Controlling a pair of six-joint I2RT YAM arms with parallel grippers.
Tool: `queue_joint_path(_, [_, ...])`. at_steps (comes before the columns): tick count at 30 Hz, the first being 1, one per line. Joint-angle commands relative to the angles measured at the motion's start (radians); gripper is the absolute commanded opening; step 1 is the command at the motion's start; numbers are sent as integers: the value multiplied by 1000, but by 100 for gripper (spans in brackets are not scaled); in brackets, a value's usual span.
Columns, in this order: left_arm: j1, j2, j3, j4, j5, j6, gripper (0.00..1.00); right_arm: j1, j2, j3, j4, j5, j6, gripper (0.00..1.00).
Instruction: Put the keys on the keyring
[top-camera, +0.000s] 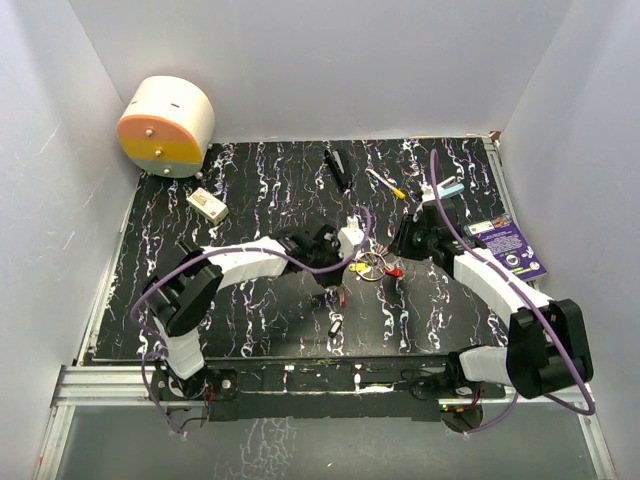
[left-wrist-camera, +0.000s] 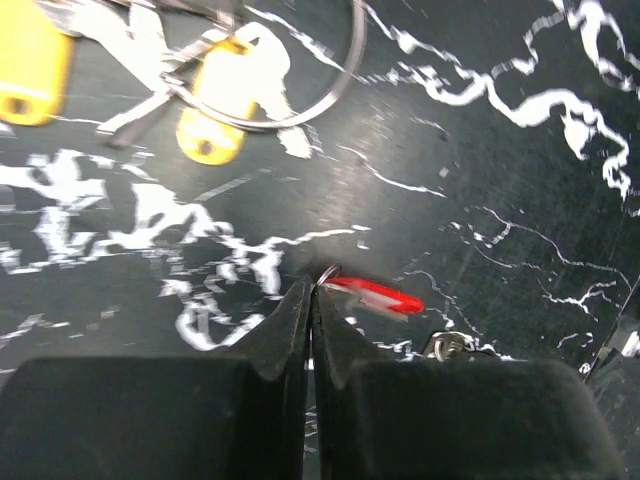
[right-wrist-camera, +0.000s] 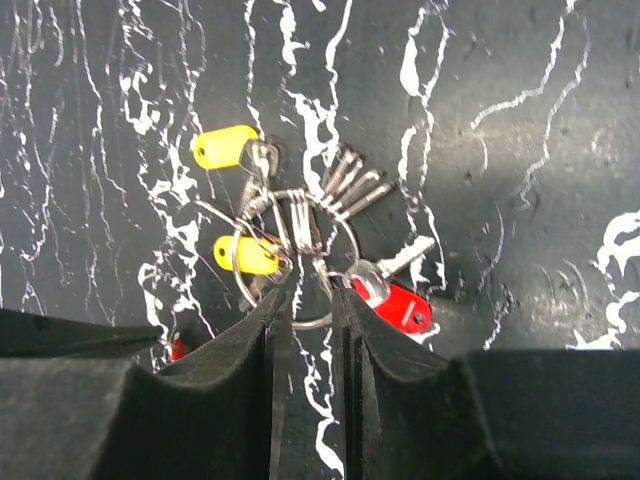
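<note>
Two arms meeting at the middle of the black, white-veined desk (top-camera: 250, 180), as I see it from the operator's station. The keyring (right-wrist-camera: 300, 250) lies flat on the desk between the two wrists, with two yellow keys (right-wrist-camera: 245, 253), a red key (right-wrist-camera: 400, 305) and a fan of bare metal keys (right-wrist-camera: 352, 185) gathered on or against it; I cannot tell which are actually threaded. The right end effector (right-wrist-camera: 310, 300) stands above the desk just beyond the ring's far right side, its jaws a narrow gap apart with the wire showing in that gap; it is not clamping the ring. The left end effector (left-wrist-camera: 313, 290) is fully closed, fingertips pressed together, and the metal end of a second red key (left-wrist-camera: 375, 297) meets those tips; I cannot tell if it is pinched. A small dark key (top-camera: 336, 325) lies apart, nearer the arm bases. Toward the back: a cream and orange drum (top-camera: 165, 125), a white box (top-camera: 207, 205), a black bar (top-camera: 338, 168), a white stick (top-camera: 385, 183) and a purple card (top-camera: 510, 248).
</note>
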Motion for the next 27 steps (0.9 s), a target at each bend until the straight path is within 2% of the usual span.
queue_joint_path(1, [109,-98,95,-83,68,-25,0,19,58,118,47,33,-19,29])
queue_joint_path(5, [173,-133,137,-141,97,-31,0,20,120,148,25,76,1,28])
queue_joint_path(11, [199,-187,164,-190,92,-26,0,20,203,152,33,90,38,27])
queue_joint_path(27, [311,-253,131,-171,138,-63,0,20,359,238,18,112,57,27])
